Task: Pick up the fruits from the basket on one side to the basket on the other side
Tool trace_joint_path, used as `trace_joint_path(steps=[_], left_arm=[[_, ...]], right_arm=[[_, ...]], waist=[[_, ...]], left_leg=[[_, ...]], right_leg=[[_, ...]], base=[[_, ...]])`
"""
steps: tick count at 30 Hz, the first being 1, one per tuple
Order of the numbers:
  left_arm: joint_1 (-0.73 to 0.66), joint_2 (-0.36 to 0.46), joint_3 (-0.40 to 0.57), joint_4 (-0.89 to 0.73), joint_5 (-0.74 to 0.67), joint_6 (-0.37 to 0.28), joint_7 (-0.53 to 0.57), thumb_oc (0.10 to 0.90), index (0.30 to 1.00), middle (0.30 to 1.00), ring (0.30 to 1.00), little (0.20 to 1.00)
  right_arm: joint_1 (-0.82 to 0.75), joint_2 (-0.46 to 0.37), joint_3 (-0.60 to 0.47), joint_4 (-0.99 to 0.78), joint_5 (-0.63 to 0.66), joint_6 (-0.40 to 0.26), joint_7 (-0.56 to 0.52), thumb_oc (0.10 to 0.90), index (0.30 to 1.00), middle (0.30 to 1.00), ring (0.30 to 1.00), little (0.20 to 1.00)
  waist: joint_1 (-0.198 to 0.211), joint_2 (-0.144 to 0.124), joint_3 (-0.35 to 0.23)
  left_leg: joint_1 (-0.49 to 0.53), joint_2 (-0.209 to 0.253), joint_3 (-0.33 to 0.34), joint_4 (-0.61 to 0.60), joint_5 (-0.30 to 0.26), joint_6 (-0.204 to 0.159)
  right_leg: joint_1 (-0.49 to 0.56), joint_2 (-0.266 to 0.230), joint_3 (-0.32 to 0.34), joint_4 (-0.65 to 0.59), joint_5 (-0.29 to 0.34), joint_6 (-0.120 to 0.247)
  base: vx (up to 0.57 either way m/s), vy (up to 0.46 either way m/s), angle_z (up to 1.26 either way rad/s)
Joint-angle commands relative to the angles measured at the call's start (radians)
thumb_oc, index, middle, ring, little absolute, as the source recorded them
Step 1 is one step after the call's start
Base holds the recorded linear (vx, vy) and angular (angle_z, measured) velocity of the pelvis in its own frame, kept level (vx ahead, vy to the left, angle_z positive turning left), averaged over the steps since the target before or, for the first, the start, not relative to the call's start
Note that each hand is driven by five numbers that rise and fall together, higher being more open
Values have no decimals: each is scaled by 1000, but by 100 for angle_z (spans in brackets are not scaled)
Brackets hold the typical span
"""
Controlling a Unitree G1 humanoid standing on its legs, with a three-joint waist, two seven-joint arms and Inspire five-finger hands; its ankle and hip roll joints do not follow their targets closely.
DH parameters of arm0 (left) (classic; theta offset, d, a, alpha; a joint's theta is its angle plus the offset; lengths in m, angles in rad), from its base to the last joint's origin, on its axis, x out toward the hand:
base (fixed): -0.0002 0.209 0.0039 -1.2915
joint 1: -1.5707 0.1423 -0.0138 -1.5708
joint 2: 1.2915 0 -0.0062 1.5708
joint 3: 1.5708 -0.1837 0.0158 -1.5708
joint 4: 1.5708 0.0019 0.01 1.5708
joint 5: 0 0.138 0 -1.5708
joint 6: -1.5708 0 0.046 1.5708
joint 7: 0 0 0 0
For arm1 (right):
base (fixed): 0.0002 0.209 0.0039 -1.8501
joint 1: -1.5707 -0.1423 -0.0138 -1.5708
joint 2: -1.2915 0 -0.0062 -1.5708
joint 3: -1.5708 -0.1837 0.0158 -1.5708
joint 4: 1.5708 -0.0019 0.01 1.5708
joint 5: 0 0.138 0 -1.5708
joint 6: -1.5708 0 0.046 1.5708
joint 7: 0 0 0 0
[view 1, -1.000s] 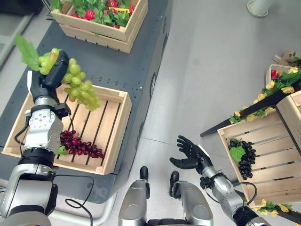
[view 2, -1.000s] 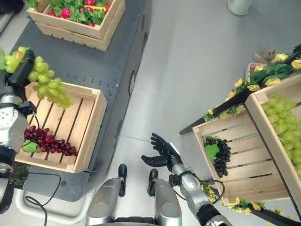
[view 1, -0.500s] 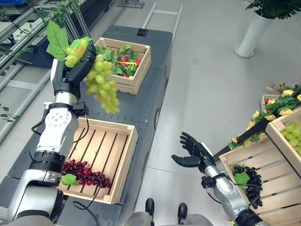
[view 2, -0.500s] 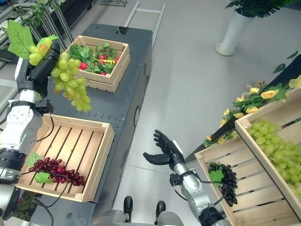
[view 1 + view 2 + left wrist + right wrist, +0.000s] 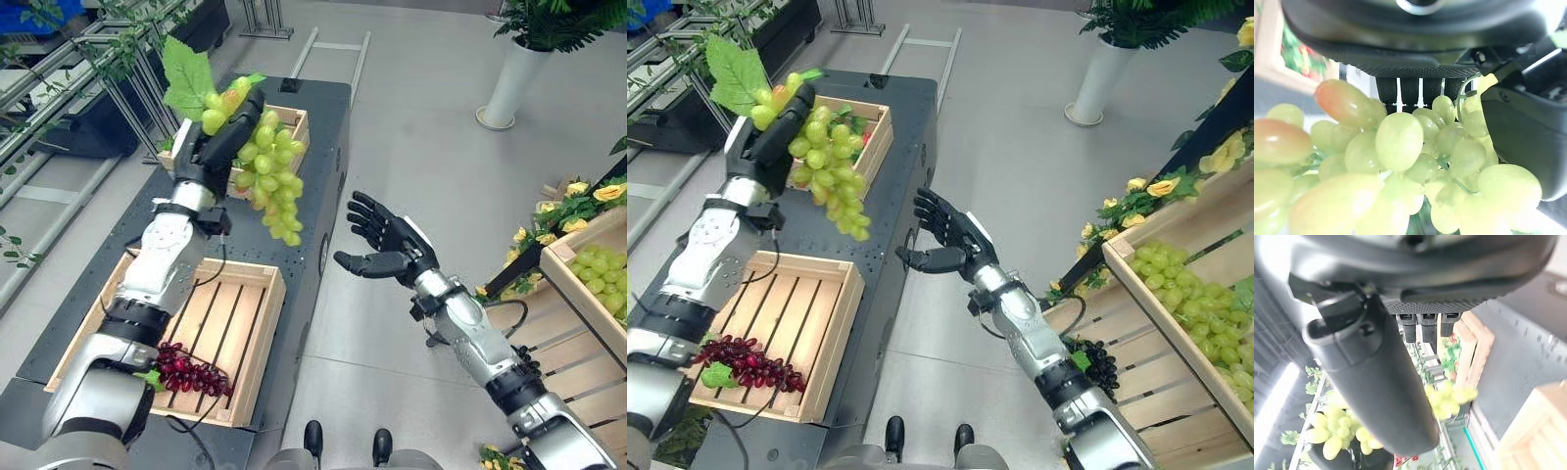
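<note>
My left hand [image 5: 212, 149] is shut on a bunch of green grapes [image 5: 268, 179] with a big green leaf, held high above the dark cart. The grapes [image 5: 1400, 161] crowd the left wrist view, pressed against the curled fingers [image 5: 1409, 90]. My right hand [image 5: 392, 250] hovers open, palm towards the bunch, a short gap to its right over the floor. Below the left arm sits a slatted wooden crate [image 5: 253, 328] holding a bunch of red grapes [image 5: 191, 372]. At the right, a crate [image 5: 1136, 377] holds black grapes [image 5: 1100, 364].
A farther crate [image 5: 874, 137] of leaves and red fruit stands on the cart [image 5: 318, 171] behind the held bunch. A raised crate [image 5: 1195, 304] full of green grapes with yellow flowers stands at the right. A white planter [image 5: 509, 83] is on the grey floor beyond.
The camera has shifted. My left hand has carried the green grapes rightward towards the cart's edge. My right hand has risen and come left, close to the bunch, still open.
</note>
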Motion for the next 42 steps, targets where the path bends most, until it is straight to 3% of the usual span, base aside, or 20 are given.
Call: trace_joint_path(steps=[1, 5, 11, 26, 31, 39, 40, 41, 42], left_arm=[[-230, -36, 4, 81, -39, -98, -25, 400, 300, 300, 300, 300], [-287, -60, -40, 106, -55, -92, -43, 400, 300, 300, 300, 300], [-359, -82, -92, 126, -72, -69, -51, 400, 300, 300, 300, 300], [-388, -110, -143, 134, -97, -15, -77, 400, 300, 300, 300, 300], [-383, -111, -148, 152, -97, -7, -86, 400, 300, 300, 300, 300], [-371, -123, -140, 159, -99, -4, -91, 400, 300, 300, 300, 300], [-372, -127, -141, 167, -95, -9, -92, 400, 300, 300, 300, 300], [-374, -129, -142, 170, -97, -9, -93, 400, 300, 300, 300, 300], [-376, -131, -143, 172, -97, -9, -93, 400, 300, 300, 300, 300]], right_arm=[[-114, 10, -36, 1, 130, -11, 48, 800, 900, 900, 900, 900], [-221, 12, -28, 49, 244, 80, 72, 800, 900, 900, 900, 900], [-311, 27, -15, 125, 330, 110, 59, 800, 900, 900, 900, 900], [-411, 57, -6, 154, 336, 24, -19, 800, 900, 900, 900, 900], [-424, 71, -16, 147, 349, -53, -46, 800, 900, 900, 900, 900], [-431, 87, -35, 131, 345, -72, -57, 800, 900, 900, 900, 900], [-434, 91, -35, 138, 350, -78, -59, 659, 688, 688, 688, 688], [-436, 93, -35, 140, 355, -83, -61, 562, 542, 542, 542, 542], [-438, 95, -36, 145, 363, -86, -59, 400, 300, 300, 300, 300]], waist=[[-3, 16, -178], [-4, 11, -193], [-3, 7, -211], [5, 4, -229], [9, 4, -231], [8, 4, -235], [7, 4, -237], [7, 4, -237], [7, 4, -239]], left_leg=[[-4, -24, -14, 1, -80, -44], [2, -19, 2, 1, -83, -46], [6, -14, 9, 1, -87, -48], [13, -10, 18, 1, -94, -44], [12, -7, 19, 1, -95, -43], [11, -4, 22, 1, -98, -42], [12, -3, 23, 1, -98, -42], [12, -2, 24, 1, -98, -42], [12, -1, 24, 1, -99, -43]], right_leg=[[-19, 15, 25, 2, -6, -32], [-18, 16, 26, 2, -8, -34], [-16, 20, 27, 2, -9, -34], [-13, 21, 23, 2, -11, -32], [-14, 21, 21, 2, -10, -31], [-17, 21, 24, 2, -9, -30], [-17, 22, 25, 2, -10, -30], [-17, 22, 25, 2, -10, -30], [-16, 22, 25, 2, -10, -30]], base=[[-26, -54, -5], [-16, -38, -11], [1, -29, -3], [24, -15, -3], [0, 0, 0], [0, 0, 0], [0, 0, 0], [0, 0, 0], [0, 0, 0]])
